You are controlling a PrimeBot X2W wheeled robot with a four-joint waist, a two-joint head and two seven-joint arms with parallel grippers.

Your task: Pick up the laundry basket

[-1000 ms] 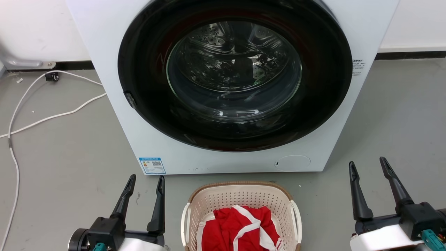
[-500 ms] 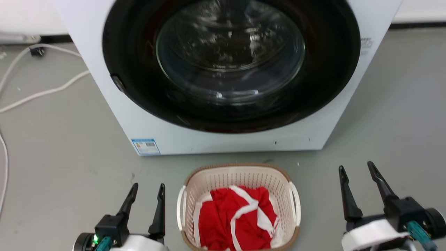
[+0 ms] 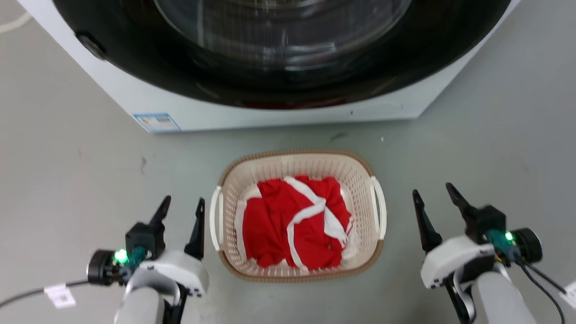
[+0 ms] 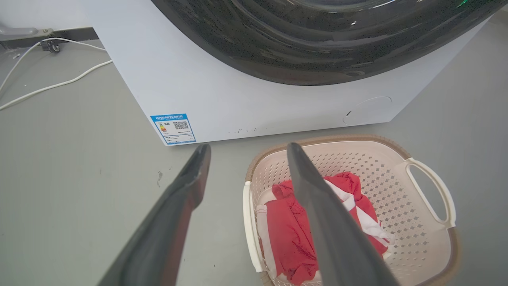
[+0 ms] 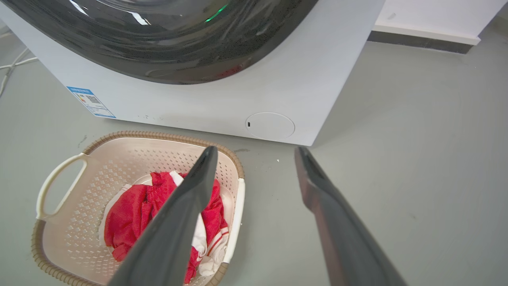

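Cream perforated plastic laundry basket (image 3: 288,167) with a brown woven-look rim stands on the grey floor (image 3: 67,157), just in front of the white front-loading washing machine (image 3: 279,114) and centred between the two arms. A crumpled red and white garment (image 3: 288,220) lies in it.

Key relation: the basket looks slightly longer left to right, with a white handle at each end, so each arm faces its own handle.
- Left gripper (image 3: 184,200): open, holds nothing. Its inner finger is just beside the left handle (image 3: 215,218), not touching. Basket lies to its right.
- Right gripper (image 3: 432,189): open, holds nothing. It is near the right handle (image 3: 380,211) but with a clear gap of floor between. Basket lies to its left.
- The left arm is the nearer one. The next move probably needs both to close inward on the handles.

Versus a second ago: the whole head view has shifted, so the camera has tipped down. The washer now runs off the top and the full basket is in frame. Both grippers were open then too. Both now sit closer to the basket's sides, the left one closest.
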